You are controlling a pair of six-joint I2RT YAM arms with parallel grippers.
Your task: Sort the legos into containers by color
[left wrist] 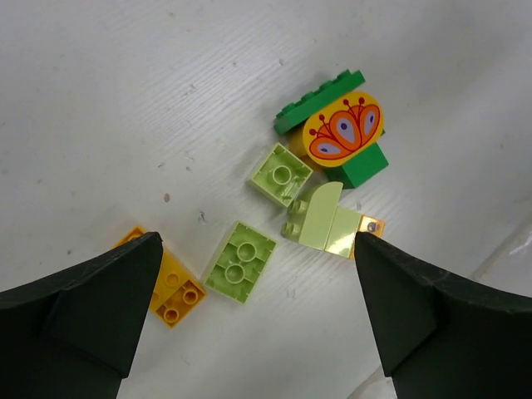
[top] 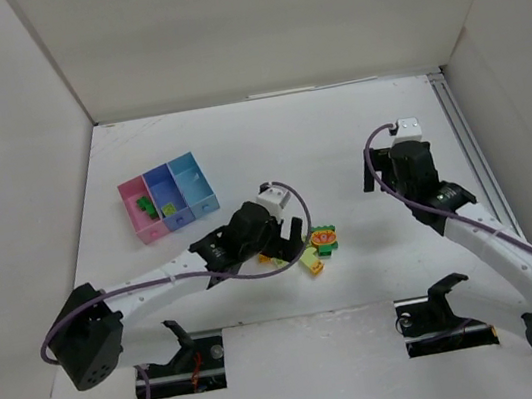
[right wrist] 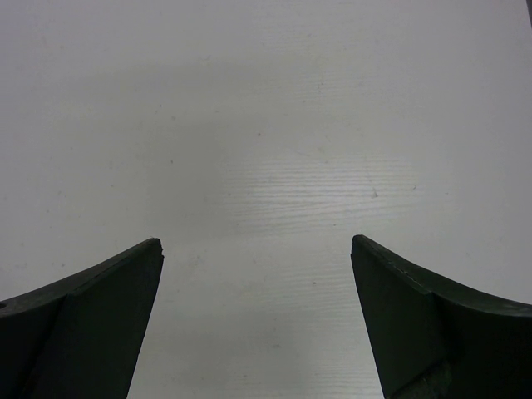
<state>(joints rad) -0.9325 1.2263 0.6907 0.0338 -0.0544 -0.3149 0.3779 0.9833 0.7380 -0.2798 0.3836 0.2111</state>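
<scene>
The legos lie loose right of centre (top: 314, 246). The left wrist view shows a two-stud light green brick (left wrist: 241, 262), a square light green brick (left wrist: 281, 174), an orange brick (left wrist: 176, 293), a pale yellow sloped piece (left wrist: 324, 223) and a dark green stack with an orange flower face (left wrist: 339, 131). My left gripper (left wrist: 256, 241) hangs open over them, its jaws either side of the two-stud light green brick; it also shows from above (top: 291, 240). The containers (top: 169, 201), one pink and two blue, stand to the left with a few small bricks inside. My right gripper (right wrist: 257, 241) is open and empty.
White walls close in the table on the left, back and right. A metal rail (top: 464, 143) runs along the right side. My right gripper (top: 385, 181) hovers over bare table, well right of the bricks. Two black mounts (top: 436, 314) sit at the near edge.
</scene>
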